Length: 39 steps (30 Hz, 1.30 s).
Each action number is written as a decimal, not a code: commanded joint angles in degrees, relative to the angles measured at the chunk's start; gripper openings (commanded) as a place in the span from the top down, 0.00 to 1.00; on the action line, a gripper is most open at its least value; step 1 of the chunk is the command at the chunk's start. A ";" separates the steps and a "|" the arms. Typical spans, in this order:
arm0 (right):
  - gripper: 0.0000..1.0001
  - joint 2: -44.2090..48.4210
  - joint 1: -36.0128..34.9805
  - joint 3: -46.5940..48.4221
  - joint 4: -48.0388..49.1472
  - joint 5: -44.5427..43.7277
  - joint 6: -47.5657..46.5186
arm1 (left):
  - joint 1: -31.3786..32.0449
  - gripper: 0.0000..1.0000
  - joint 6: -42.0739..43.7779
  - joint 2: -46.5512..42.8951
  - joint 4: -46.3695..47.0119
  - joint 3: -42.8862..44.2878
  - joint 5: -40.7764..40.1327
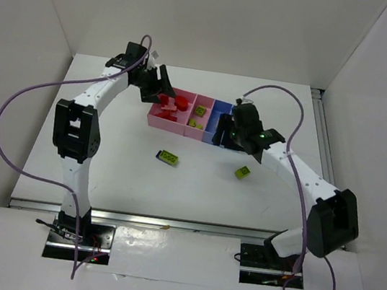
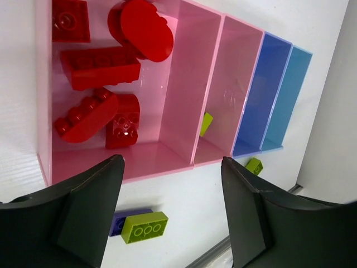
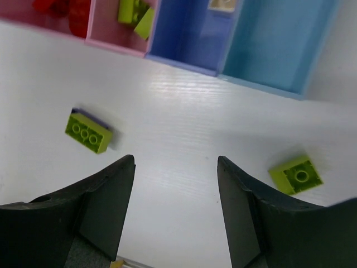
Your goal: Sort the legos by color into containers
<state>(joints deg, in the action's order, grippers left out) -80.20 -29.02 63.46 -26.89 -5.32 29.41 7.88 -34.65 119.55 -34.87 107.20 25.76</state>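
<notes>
The row of containers (image 1: 174, 128) lies on the white surface (image 1: 102, 168), toward 12 o'clock in the top view. The left hand (image 1: 157, 86) hovers at the row's 9 o'clock end, above the wide pink bin (image 2: 150, 153). It is spread wide and grips nothing. That bin holds several red legos (image 2: 100, 67), packed toward one side. Next to it, the narrower pink bin (image 2: 228, 95) holds yellow-green legos (image 3: 134, 12). Then come the blue bin (image 2: 262, 95), with a pale piece (image 3: 222, 4) cut off by the frame edge, and the light blue bin (image 3: 279, 44). The right hand (image 3: 175, 167) hangs at the row's 3 o'clock end, also spread and empty. Two more legos lie loose on the surface. A long yellow-green lego (image 1: 169, 157), with a purple-blue piece (image 2: 120, 221) under it, sits at 6 o'clock from the wide pink bin. A square yellow-green lego (image 1: 242, 172) sits between 4 and 5 o'clock from the right hand, near it but apart.
</notes>
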 commanded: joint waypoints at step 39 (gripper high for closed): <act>0.52 -41.27 -21.87 29.26 -0.61 3.83 -28.89 | -16.32 0.25 4.07 -28.76 -8.11 -25.19 -1.15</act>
<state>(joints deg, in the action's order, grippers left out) -122.30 -50.89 92.53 -31.70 -0.89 0.10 -8.08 -31.51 92.73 -43.59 82.81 23.24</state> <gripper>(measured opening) 0.512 0.751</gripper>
